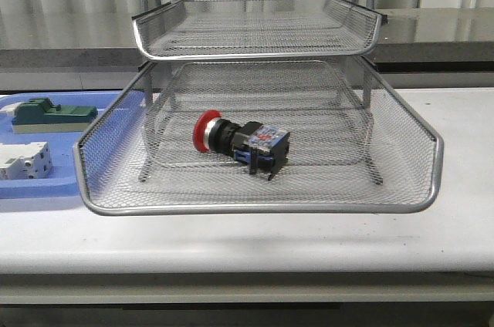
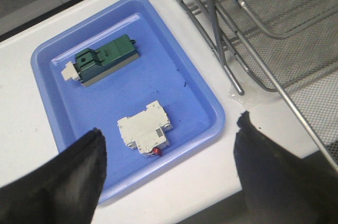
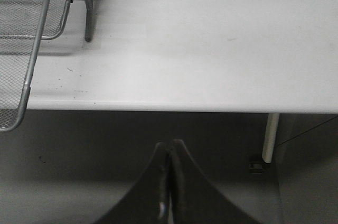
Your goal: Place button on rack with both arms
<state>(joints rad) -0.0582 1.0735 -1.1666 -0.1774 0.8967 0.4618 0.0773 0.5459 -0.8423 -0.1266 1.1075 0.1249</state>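
The button point(image 1: 239, 139), with its red round head, black body and blue rear block, lies on its side in the pulled-out lower tray of the silver wire-mesh rack point(image 1: 262, 207). Neither gripper shows in the front view. My left gripper point(image 2: 169, 152) is open and empty, held above the table's front edge next to the blue tray. My right gripper point(image 3: 170, 152) is shut with nothing between its fingers, above and in front of the table edge, right of the rack point(image 3: 26, 76). The rack's frame also shows in the left wrist view point(image 2: 253, 28).
A flat blue plastic tray point(image 1: 31, 192) left of the rack holds a green-topped block point(image 1: 50, 115) and a white circuit breaker point(image 1: 23, 161). All three show in the left wrist view: tray point(image 2: 211, 102), block point(image 2: 103, 60), breaker point(image 2: 145, 131). A table leg point(image 3: 270, 139) stands below the edge.
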